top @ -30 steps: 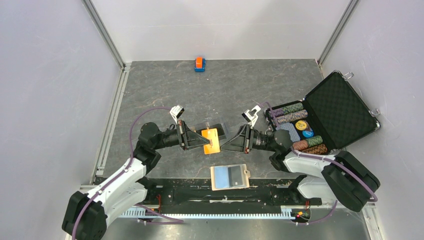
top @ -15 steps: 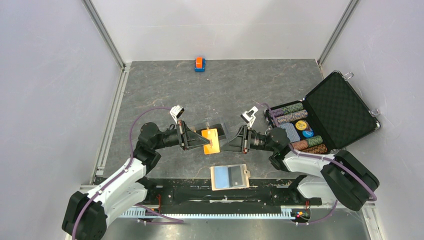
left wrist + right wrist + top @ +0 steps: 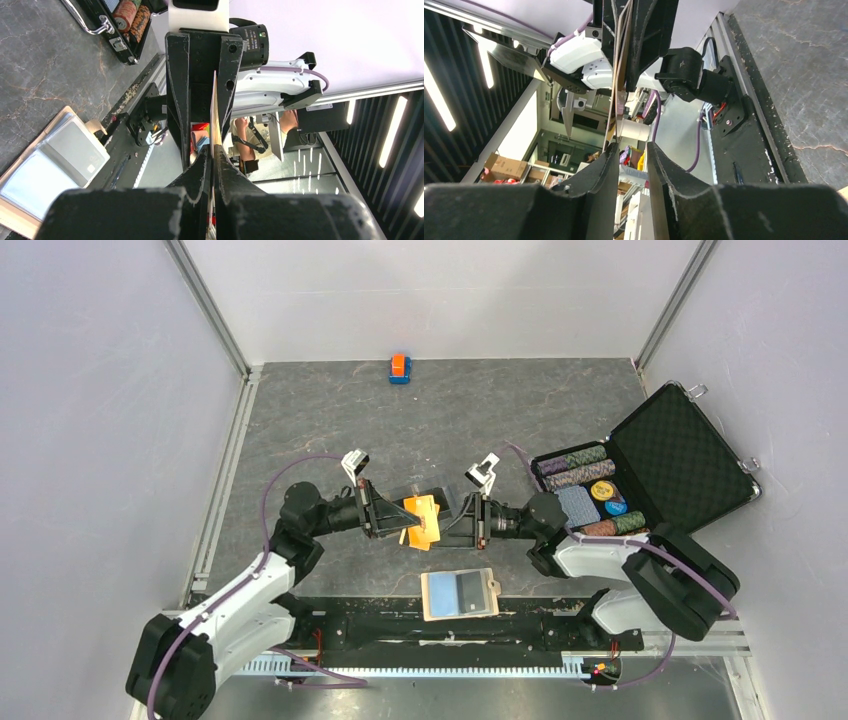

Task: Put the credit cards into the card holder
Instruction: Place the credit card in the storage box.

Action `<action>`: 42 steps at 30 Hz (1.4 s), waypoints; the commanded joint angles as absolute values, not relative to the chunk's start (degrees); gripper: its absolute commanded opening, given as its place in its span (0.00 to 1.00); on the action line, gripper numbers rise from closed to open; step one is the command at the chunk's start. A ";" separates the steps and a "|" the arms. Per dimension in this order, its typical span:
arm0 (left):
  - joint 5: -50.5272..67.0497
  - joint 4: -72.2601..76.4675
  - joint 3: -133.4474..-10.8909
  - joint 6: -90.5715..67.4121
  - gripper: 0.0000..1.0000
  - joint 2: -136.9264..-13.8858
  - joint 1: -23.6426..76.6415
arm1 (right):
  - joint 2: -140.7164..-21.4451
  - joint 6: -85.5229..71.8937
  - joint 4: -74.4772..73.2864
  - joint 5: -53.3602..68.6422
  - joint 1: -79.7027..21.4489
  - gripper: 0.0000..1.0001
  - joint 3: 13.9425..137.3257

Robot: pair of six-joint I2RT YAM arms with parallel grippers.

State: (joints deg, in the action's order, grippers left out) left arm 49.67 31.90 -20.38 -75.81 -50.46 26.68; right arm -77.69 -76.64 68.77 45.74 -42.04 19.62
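Two plastic sleeves are seen in the card holder (image 3: pixel 460 616), which lies flat at the near edge of the table (image 3: pixel 330 420): a light blue one (image 3: pixel 438 593) on the left and a grey one (image 3: pixel 468 590) beside it. An open black case (image 3: pixel 685 455) is set at the right, its tray filled with rows of poker chips (image 3: pixel 575 467) and a blue patterned deck (image 3: pixel 578 505). An orange card (image 3: pixel 422 522) is held above the table, pinched on edge by the left gripper (image 3: pixel 402 519), whose fingers are closed on it. The right gripper (image 3: pixel 452 523) is parted a little, its mouth at the card's other edge; contact cannot be judged. A small orange-and-blue block (image 3: pixel 399 368) is seen by the far wall. The grey, stone-patterned table is enclosed by white walls (image 3: pixel 100 390).
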 commanded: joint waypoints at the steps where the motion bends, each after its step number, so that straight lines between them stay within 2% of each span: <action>1: 51.15 34.50 -20.98 -74.96 0.03 -51.87 27.08 | -79.96 -79.18 76.64 44.56 -42.89 0.28 23.90; 6: 51.61 34.39 -21.14 -74.28 0.03 -53.11 27.17 | -81.24 -79.24 77.27 44.08 -42.98 0.28 24.70; 16: 51.15 32.91 -22.04 -72.67 0.02 -54.18 27.08 | -82.95 -79.71 80.29 42.67 -42.89 0.35 26.25; 19: 47.52 26.25 -23.25 -69.34 0.02 -52.44 27.07 | -83.05 -79.73 80.26 43.23 -42.83 0.36 26.38; 23: 41.60 18.37 -24.42 -66.13 0.02 -50.31 27.09 | -80.86 -77.51 78.07 42.84 -41.96 0.42 23.80; 28: 39.84 16.88 -24.78 -65.59 0.02 -49.41 26.98 | -76.27 -73.29 71.41 41.49 -39.63 0.53 22.09; 33: 39.60 14.94 -25.45 -64.35 0.02 -48.85 27.01 | -76.22 -70.53 66.76 41.82 -39.20 0.56 25.64; 36: 40.39 15.51 -25.44 -64.51 0.02 -49.30 26.98 | -77.47 -70.82 65.90 41.50 -39.20 0.54 26.58; 39: 41.59 16.08 -25.74 -64.67 0.02 -49.62 26.99 | -79.06 -70.89 65.19 41.22 -39.29 0.47 27.13; 41: 41.80 15.55 -25.92 -64.46 0.02 -49.78 27.02 | -79.78 -71.10 64.98 41.34 -39.53 0.37 27.72; 42: 41.71 14.86 -26.13 -64.06 0.02 -49.75 27.04 | -80.09 -71.10 64.59 41.47 -39.68 0.27 28.14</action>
State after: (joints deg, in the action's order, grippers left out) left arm 39.99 16.32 -23.97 -67.55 -49.45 26.63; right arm -78.94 -72.12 63.57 43.20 -39.20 24.05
